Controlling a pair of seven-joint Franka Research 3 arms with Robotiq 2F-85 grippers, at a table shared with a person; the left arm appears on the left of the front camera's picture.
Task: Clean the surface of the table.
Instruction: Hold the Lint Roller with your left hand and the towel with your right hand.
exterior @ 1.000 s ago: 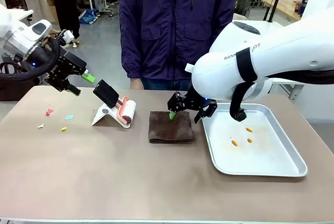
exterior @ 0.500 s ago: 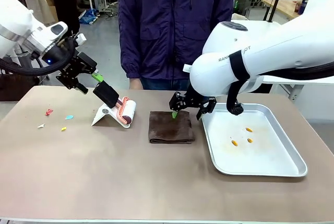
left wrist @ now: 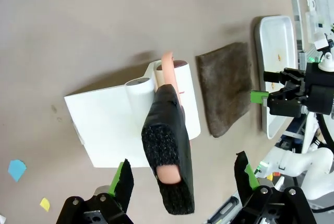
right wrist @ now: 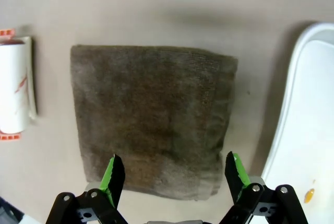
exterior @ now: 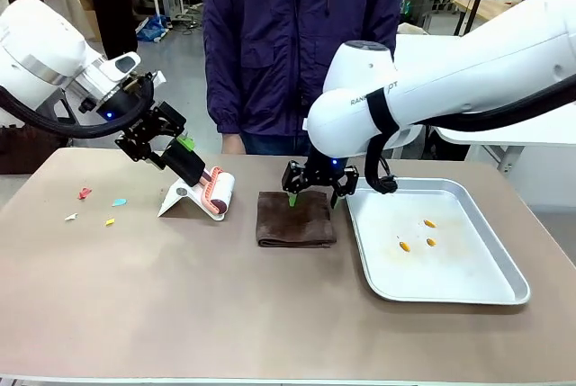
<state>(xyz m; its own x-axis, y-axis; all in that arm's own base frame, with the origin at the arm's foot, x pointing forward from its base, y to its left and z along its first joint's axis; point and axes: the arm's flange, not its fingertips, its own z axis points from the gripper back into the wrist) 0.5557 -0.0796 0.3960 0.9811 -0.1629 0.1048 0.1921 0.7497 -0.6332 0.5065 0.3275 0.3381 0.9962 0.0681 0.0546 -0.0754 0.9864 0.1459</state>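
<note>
Paper scraps (exterior: 84, 193) lie at the left of the table (exterior: 180, 305), a stiff, matte, fixed top that I judge needs wiping rather than gripping, so the tools are what to hold. The left gripper (exterior: 166, 143) is spread wide on either side of the lint roller's black handle (left wrist: 168, 145), which looks light, rigid and best pinched mid-length. Farther right, the right gripper (right wrist: 172, 169) hangs open just over the soft, limp brown cloth (exterior: 295, 219), beside the metal tray (exterior: 450, 299).
</note>
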